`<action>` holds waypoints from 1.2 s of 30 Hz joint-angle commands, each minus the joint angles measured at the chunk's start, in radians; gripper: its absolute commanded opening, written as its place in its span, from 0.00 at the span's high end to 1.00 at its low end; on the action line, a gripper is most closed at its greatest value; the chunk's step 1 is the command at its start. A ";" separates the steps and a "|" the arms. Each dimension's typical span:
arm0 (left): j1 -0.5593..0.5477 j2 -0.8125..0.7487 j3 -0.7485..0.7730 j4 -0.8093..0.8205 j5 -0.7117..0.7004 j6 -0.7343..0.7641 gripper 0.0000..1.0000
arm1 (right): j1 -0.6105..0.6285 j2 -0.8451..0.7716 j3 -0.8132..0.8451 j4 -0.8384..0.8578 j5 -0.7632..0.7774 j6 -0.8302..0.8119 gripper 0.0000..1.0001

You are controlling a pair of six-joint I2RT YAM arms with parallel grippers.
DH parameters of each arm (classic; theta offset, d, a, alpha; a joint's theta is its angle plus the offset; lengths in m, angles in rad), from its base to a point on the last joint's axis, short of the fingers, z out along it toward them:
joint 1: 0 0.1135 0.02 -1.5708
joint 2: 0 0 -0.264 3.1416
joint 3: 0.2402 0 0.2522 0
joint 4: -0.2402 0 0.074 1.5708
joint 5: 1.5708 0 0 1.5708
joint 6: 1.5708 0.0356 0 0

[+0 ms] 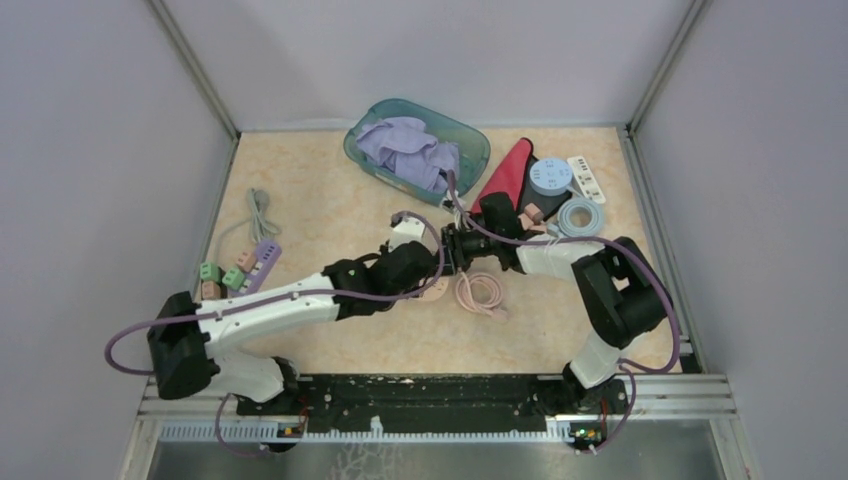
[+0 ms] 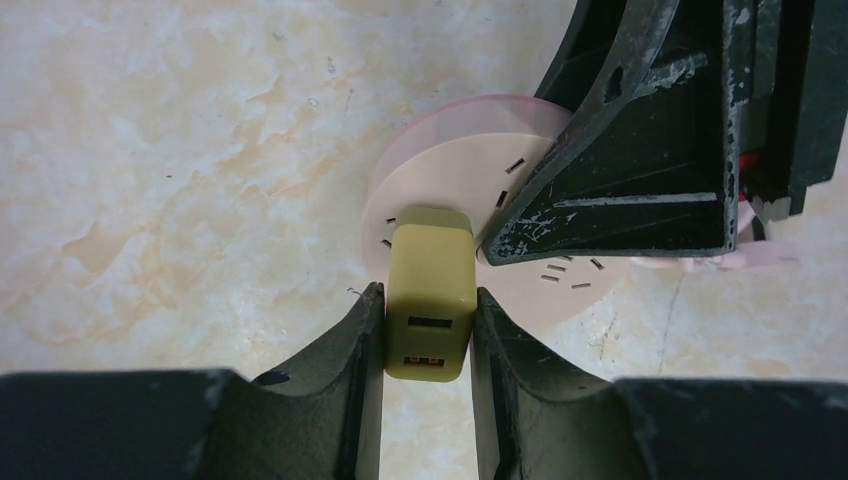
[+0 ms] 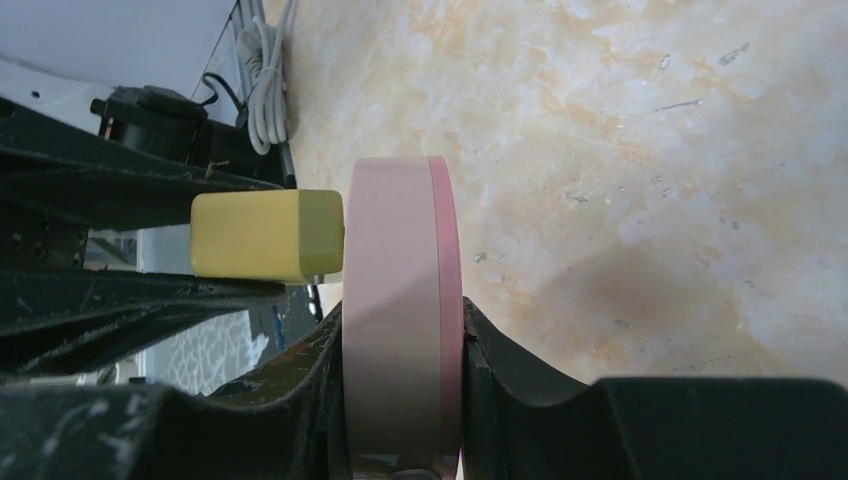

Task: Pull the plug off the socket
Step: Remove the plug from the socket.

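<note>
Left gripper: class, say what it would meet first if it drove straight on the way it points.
Probably the pink socket, directly beyond the yellow plug that the left gripper clamps.

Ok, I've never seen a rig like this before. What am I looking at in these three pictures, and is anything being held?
This is a robot with a left arm and a right arm, bolted at the near edge of a table. The wide picture looks down from above and behind them. The other two come from a camera on each wrist. The left pincer is shut on a yellow-green plug, and the right pincer is shut on a round pink socket. The plug sits in the socket, not yet pulled out. Also on the table are a teal tub of purple cloth, a coiled pink cable, a white cable and a purple power strip.
</note>
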 commanded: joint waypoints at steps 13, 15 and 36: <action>-0.015 -0.190 0.019 0.318 0.085 0.019 1.00 | -0.017 0.015 0.006 -0.042 0.133 -0.073 1.00; -0.015 -0.224 0.015 0.279 0.018 -0.024 1.00 | -0.017 0.015 0.006 -0.042 0.132 -0.073 1.00; -0.072 0.115 0.316 -0.032 -0.090 -0.034 1.00 | -0.023 0.017 0.006 -0.043 0.136 -0.071 1.00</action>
